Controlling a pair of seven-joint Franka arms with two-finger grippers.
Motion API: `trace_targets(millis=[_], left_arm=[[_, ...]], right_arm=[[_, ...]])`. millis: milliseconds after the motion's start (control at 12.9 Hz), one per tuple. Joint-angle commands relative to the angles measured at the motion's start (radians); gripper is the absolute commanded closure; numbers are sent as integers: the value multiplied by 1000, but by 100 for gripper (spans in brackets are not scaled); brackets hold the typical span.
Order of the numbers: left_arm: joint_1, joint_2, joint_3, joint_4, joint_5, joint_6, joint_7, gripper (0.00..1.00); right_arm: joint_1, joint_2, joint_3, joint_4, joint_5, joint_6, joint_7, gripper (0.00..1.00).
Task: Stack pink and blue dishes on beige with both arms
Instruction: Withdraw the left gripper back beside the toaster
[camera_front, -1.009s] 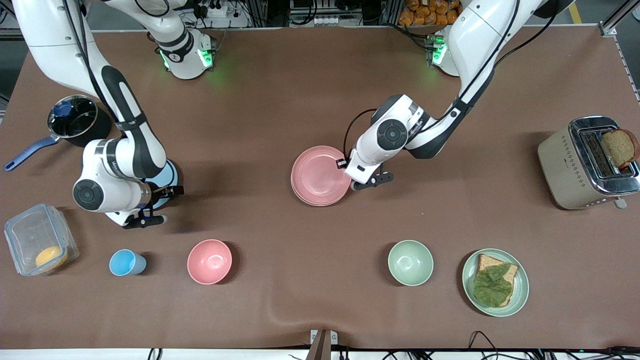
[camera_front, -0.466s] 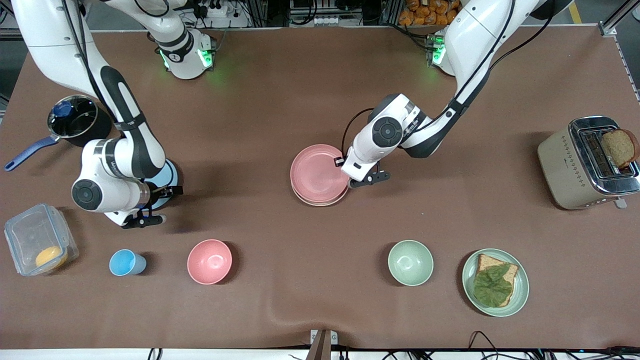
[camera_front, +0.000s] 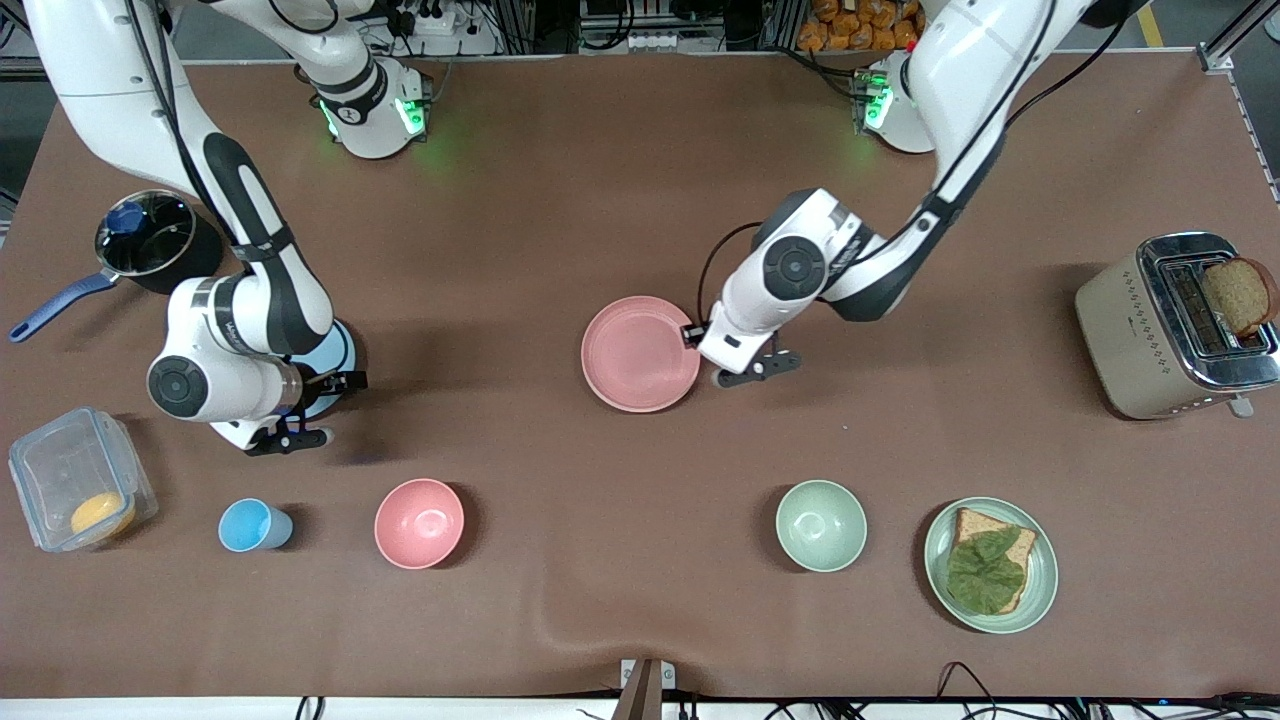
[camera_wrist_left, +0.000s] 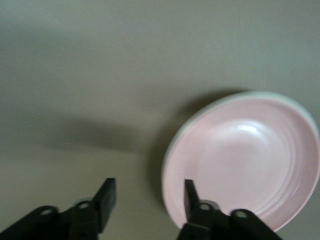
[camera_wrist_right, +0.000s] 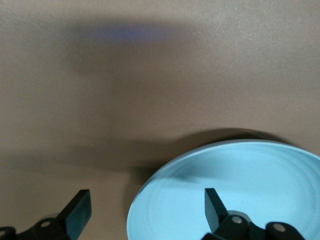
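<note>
The pink plate (camera_front: 640, 353) lies flat at the table's middle. The beige plate is hidden in the front view. In the left wrist view a thin pale edge (camera_wrist_left: 260, 94) rings the pink plate (camera_wrist_left: 245, 160), and I cannot tell whether that is the beige plate. My left gripper (camera_front: 748, 371) (camera_wrist_left: 148, 185) is open beside the pink plate's rim, on the side toward the left arm's end, with one finger over the rim. The blue plate (camera_front: 338, 350) (camera_wrist_right: 235, 190) lies partly under my right arm. My right gripper (camera_front: 318, 408) (camera_wrist_right: 147, 197) is open astride its rim.
A pot (camera_front: 145, 240) with a blue handle stands near the right arm's end. A clear box (camera_front: 80, 490), a blue cup (camera_front: 250, 525), a pink bowl (camera_front: 420, 523), a green bowl (camera_front: 820, 525) and a green plate (camera_front: 1046, 560) holding bread line the near side. A toaster (camera_front: 1170, 325) stands at the left arm's end.
The pink plate has settled flat, and the paler rim under it no longer shows in the front view. My left gripper has shifted slightly toward the left arm's end. The right arm has stayed put.
</note>
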Motion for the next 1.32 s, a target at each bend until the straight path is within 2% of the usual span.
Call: trace_targets(millis=[0,233,311,466,543,699,776,854,1087,1242], left_arm=[[84,-215,-2,57,47,-258,-1,0],[146,-308,0,208,113,-504,43,0],[185,-326,-2,240,135,-536,107,0],[290,-343,-5,273,97,-546,366,0],[291,-354,21,273,77,-555,430,0],[127,-390,304,273,39,-586,550,0],[73,-400,398,274,-21,-592,592,0],[71,-423,432,274,-61,-597,605,0],[77,-467,526,274,-75,-626,729,0],[90,-470,573,333,-128,-626,738,0]], right_arm=[[-77,-41,10,-36,-59,11,-67,0],[-167,-63,10,-35,-60,-4,-236,0],[-190,-69,10,-32,-60,-15,-273,0],[-230,-71,9,-26,-60,-27,-325,0],[-252,-63,9,-26,-62,-24,-353,0],[-275,-51,9,-26,-62,-18,-385,0],[-277,-46,9,-24,-63,-16,-385,0],[-281,-40,9,-24,-63,-13,-385,0],[-284,-35,9,-23,-63,-7,-385,0],[-286,-25,9,-24,-63,3,-388,0]])
